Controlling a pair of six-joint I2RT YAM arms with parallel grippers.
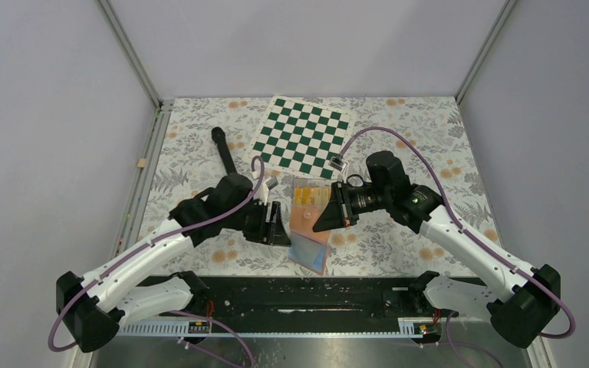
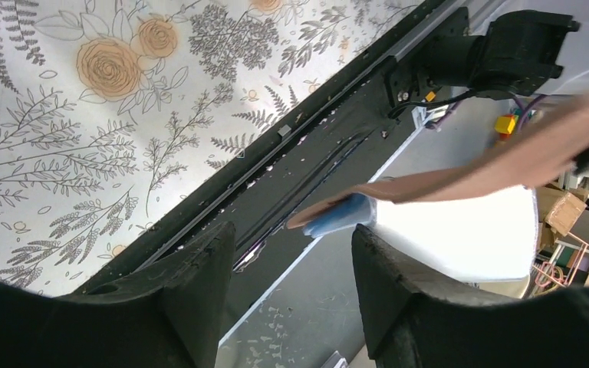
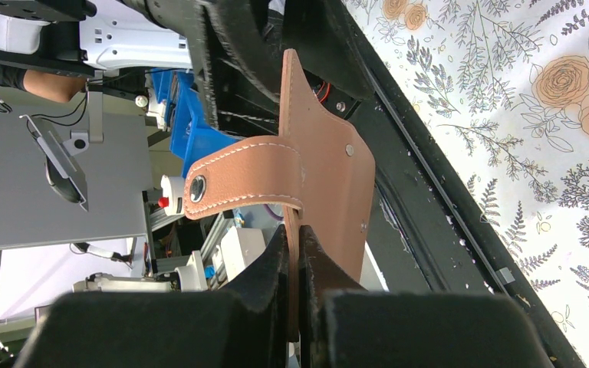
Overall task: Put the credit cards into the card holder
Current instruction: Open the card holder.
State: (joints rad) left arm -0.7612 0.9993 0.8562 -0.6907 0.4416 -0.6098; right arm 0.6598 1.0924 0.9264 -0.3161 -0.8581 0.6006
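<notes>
The card holder (image 3: 330,169), its edge hidden in the pinching right claw (image 3: 292,241), is beside the spread left claw (image 2: 291,236).

Green-white chessboard (image 1: 301,138) at the far side of a floral tablecloth (image 1: 429,138), black rod (image 1: 223,149) just left

Card holder (image 1: 309,230): near-centre of surface (image 1: 445,153), between both arms, its right edge clamped in right jaws.
Left jaws: just left of card holder, spread, not touching it.
Chessboard (image 1: 301,136): flat on surface, far of card holder.
Rod (image 1: 224,152): left of chessboard, behind left arm.
</notes>
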